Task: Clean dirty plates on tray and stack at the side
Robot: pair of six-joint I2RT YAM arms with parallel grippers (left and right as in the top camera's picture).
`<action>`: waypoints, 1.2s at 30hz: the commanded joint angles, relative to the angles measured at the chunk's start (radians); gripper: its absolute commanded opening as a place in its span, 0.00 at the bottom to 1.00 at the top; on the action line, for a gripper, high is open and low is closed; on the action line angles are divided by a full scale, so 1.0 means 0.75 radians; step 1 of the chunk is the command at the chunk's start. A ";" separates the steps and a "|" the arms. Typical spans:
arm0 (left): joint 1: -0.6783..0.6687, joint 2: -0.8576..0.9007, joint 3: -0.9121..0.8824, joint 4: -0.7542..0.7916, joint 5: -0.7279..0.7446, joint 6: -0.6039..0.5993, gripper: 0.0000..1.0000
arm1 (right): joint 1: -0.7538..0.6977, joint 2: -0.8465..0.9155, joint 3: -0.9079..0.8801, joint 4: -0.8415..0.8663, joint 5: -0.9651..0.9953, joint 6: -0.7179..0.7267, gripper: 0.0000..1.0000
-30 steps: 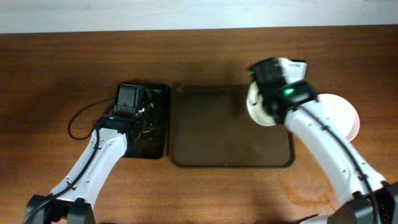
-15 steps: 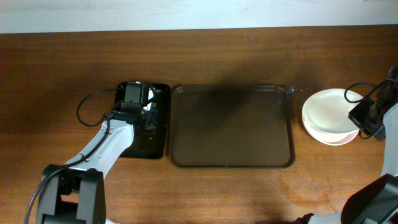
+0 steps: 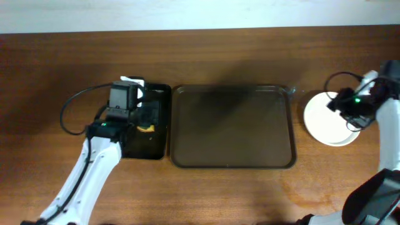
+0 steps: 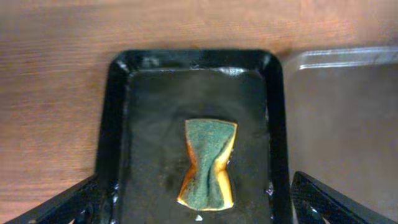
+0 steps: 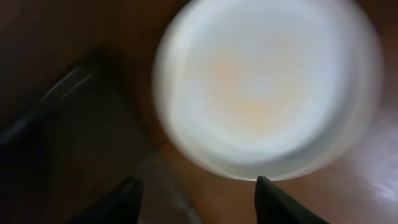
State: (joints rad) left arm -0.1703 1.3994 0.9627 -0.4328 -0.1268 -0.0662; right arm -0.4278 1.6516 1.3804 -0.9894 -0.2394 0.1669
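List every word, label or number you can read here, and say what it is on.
None readable. No writing shows on the plates, the tray, the black tray or the sponge. The right wrist view is too blurred to tell.

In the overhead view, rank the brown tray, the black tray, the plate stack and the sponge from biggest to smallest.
1. Brown tray.
2. Black tray, partly covered.
3. Plate stack.
4. Sponge, mostly hidden; only a sliver shows.
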 commanded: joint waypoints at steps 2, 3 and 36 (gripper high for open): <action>0.106 -0.062 0.008 -0.099 0.165 -0.079 1.00 | 0.304 -0.124 0.022 -0.016 -0.075 -0.218 0.65; 0.140 -0.062 0.008 -0.157 0.177 -0.106 1.00 | 0.367 -0.129 0.022 -0.019 -0.041 -0.217 0.98; 0.114 -0.975 -0.271 -0.487 0.289 -0.025 1.00 | 0.452 -1.072 -0.676 0.063 0.135 -0.158 0.98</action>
State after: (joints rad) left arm -0.0814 0.6678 0.7692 -0.7998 0.0795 -0.0975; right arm -0.0963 0.8516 0.8818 -0.9417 -0.1730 0.0486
